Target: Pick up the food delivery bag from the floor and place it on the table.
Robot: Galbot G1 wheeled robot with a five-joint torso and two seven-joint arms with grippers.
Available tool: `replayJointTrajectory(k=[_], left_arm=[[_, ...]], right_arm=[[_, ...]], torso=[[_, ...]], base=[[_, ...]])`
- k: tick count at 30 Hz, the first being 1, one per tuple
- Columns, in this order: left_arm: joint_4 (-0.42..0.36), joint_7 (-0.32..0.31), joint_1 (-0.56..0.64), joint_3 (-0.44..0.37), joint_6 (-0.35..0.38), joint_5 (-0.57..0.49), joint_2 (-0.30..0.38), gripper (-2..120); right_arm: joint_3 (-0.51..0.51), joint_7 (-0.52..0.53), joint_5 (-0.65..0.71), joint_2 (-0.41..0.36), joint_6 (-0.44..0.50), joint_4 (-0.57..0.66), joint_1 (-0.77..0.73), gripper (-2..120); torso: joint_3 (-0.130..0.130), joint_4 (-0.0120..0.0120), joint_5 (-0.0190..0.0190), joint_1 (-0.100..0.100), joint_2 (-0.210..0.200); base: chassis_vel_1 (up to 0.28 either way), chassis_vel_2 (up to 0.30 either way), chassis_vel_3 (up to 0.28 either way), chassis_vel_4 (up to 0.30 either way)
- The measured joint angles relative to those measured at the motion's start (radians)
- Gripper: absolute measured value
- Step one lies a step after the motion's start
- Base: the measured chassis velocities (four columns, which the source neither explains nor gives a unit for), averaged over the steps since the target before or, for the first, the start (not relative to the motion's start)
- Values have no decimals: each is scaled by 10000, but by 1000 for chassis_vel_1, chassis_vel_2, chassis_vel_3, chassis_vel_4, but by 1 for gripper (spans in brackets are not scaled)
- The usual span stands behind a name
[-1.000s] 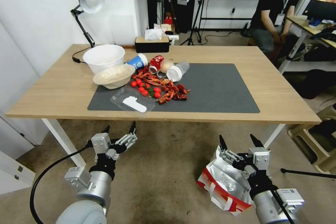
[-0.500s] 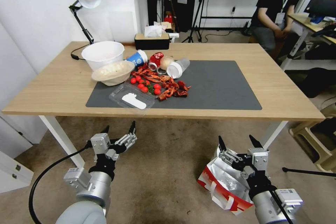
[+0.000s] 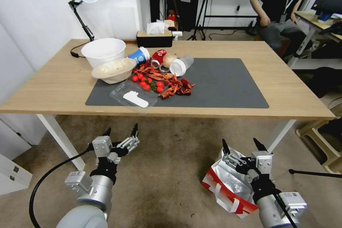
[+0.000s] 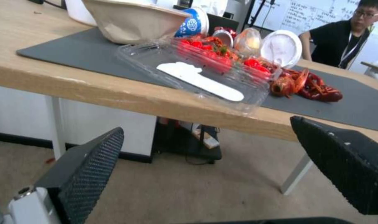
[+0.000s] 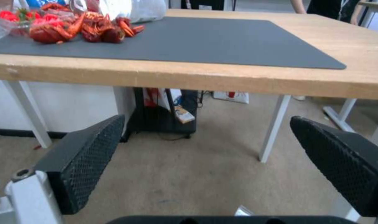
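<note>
The left gripper (image 3: 121,131) hangs below the near edge of the table (image 3: 57,85), its black, cross-hatched fingers (image 4: 87,174) spread wide with nothing between them. On the smooth light-wood top lies a matte dark grey mat (image 3: 221,85) strewn with glossy red crayfish shells (image 3: 167,83) and a clear plastic tray (image 3: 133,96). To the table's right front, the food delivery bag (image 3: 224,185) sits crumpled on the stained carpet floor (image 3: 171,171), foil lining showing. The right gripper (image 3: 242,144) hovers over it, wide open, holding nothing.

White/red foil-lined bag (image 3: 222,185) open on carpet (image 3: 167,171), nr table (image 3: 285,89).
</note>
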Motion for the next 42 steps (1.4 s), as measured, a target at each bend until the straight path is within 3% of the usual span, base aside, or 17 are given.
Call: replayJointTrajectory(k=[42], left_arm=[[161, 255, 62, -13, -196, 123, 0, 100]], right_arm=[[-6, -11, -61, 0, -1, -90, -33, 100]], torso=[[-1079, 0, 0, -773, -1849]], base=[[0, 0, 0, 0]])
